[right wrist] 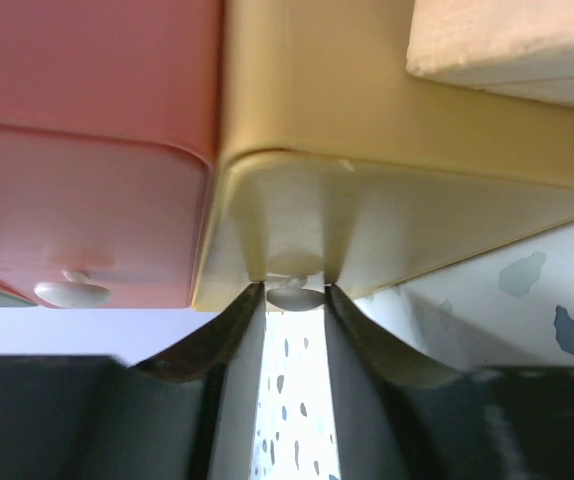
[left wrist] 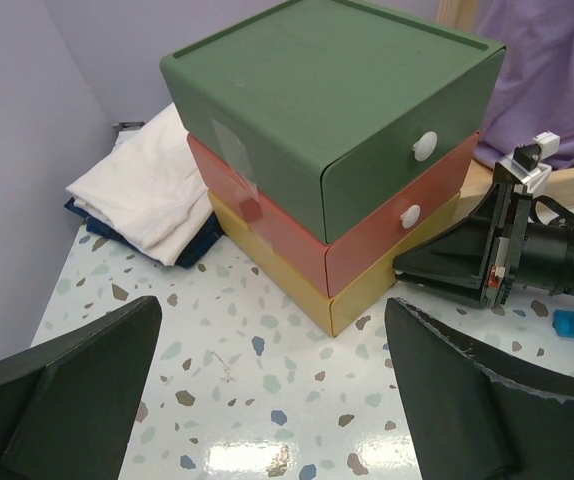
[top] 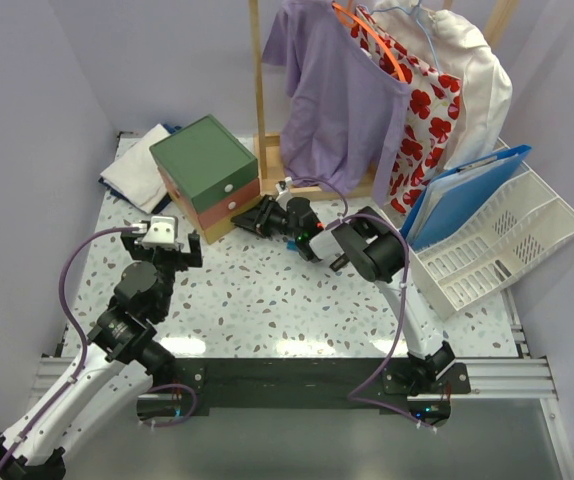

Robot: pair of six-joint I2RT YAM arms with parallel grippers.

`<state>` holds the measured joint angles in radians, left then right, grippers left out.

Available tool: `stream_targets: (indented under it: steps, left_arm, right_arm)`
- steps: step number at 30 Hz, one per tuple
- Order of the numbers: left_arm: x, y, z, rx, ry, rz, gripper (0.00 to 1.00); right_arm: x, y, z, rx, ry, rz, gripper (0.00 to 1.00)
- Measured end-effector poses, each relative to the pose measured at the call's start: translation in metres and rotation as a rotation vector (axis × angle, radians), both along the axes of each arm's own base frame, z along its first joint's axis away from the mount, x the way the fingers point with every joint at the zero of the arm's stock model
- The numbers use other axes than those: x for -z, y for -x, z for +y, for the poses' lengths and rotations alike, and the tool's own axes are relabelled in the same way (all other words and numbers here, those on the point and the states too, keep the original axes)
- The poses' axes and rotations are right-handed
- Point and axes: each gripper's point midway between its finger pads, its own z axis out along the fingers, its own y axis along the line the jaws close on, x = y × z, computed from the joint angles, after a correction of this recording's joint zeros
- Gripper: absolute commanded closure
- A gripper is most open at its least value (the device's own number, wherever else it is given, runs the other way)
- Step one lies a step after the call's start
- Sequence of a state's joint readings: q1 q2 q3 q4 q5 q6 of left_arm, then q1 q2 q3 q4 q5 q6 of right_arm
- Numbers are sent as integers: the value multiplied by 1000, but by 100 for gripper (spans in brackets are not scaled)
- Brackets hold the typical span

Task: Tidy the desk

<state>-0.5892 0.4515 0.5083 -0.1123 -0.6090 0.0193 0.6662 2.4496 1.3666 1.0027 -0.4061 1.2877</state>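
Speckled white desk (top: 297, 300) lies open across the frame's centre, crowded along its far edge by 3 stacked drawers (top: 207, 175) at upper left, where the right gripper (top: 245, 222) pinches the yellow bottom drawer's knob (right wrist: 297, 296), while the left gripper (top: 172, 250) hovers nearby, spread wide, holding nothing.

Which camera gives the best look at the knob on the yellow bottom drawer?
The right wrist view: the yellow drawer's knob sits centre frame, close up, clamped by the right gripper. In the left wrist view that gripper sits against the drawer front and covers the knob. In the top view the gripper hides it too.
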Motion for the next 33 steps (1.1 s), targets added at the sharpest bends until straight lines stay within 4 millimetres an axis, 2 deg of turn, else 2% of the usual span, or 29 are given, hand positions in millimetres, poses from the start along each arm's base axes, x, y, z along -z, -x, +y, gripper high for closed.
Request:
stream_targets:
  steps: [4,12,28,30,33]
  left_arm:
    - [0,0,0,0,0,0,0]
    - [0,0,0,0,0,0,0]
    - [5,-2,-7,31,-10,18,0]
    - [5,-2,-8,35,-9,17,0]
    - [4,-2,-8,40,-7,14,0]
  right_arm:
    - [0,-1,0,2,-1,-1,89]
    - [3,5,-6,5,-2,-19,91]
    - [6,47,-45,0,32,44,93]
    - [7,56,-52,-6,43,50,89]
    - [8,64,-60,-16,57,52,66]
